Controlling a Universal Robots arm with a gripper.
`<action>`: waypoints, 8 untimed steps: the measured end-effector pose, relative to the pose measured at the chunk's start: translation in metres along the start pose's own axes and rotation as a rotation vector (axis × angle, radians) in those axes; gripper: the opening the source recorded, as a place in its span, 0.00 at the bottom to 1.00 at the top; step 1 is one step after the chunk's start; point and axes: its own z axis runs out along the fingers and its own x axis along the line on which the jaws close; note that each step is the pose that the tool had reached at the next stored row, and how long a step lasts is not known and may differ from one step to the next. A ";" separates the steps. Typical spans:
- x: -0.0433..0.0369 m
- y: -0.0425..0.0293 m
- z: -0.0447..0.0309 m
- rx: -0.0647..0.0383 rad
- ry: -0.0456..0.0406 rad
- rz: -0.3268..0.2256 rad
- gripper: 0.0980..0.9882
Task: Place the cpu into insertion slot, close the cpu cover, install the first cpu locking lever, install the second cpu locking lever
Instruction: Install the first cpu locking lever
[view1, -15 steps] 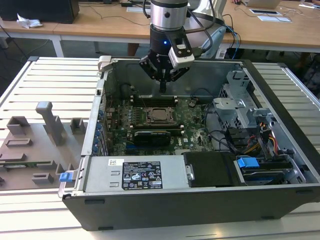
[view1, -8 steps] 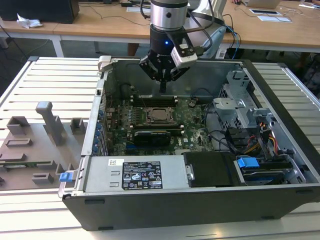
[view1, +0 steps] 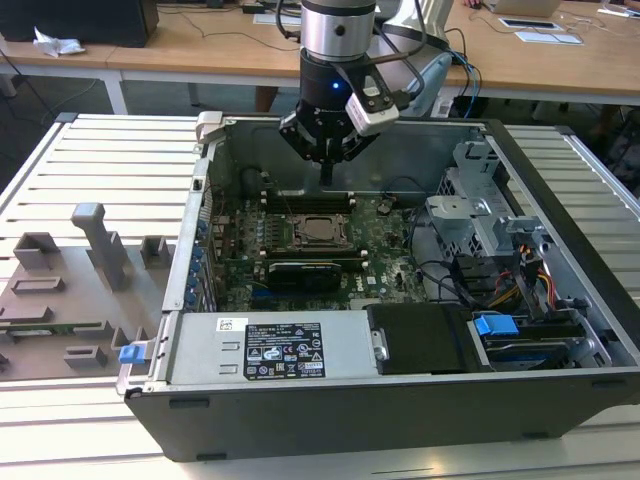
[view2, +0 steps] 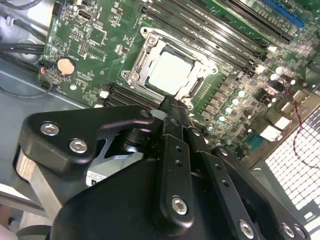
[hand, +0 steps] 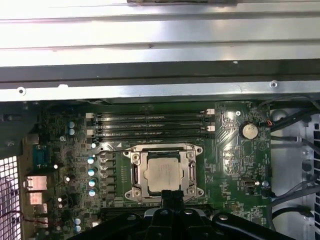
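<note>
Silver-grey metal shows at the middle of the green motherboard (hand: 227, 165), where the cpu (hand: 161, 172) lies flat in its socket. It also shows in the second wrist view (view2: 170, 73) and the exterior view (view1: 322, 231). The cpu cover (hand: 134, 174) lies down flat around it, a silvery frame with the chip's top showing through its window. Whether the thin locking levers along the socket's edges are latched cannot be told.

The gripper (view1: 327, 176) hangs from the arm over the open computer case (view1: 400, 410), above the board's far edge in the exterior view, between the socket and the case's rear wall. Its black fingers (view2: 172, 107) are pressed close together with nothing seen between them. Their tips point down at the board just beside the socket, and they look clear of the cover and the chip. In the first wrist view the fingertips (hand: 170, 197) stand at the socket's edge.

Four long black memory slots (hand: 150, 125) run along one side of the socket. A round coin cell (hand: 248, 131) sits near the board's corner beyond them. The case rests on a slatted metal table (view1: 100, 150). A grey fixture board (view1: 60, 290) with raised blocks lies on the table at the exterior view's left, close beside the case.
</note>
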 end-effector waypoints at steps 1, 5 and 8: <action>0.0000 0.0000 0.0000 0.000 -0.0002 -0.009 0.01; 0.0000 0.0000 0.0000 -0.001 -0.0005 -0.041 0.01; 0.0000 0.0000 0.0000 -0.002 -0.0007 -0.063 0.01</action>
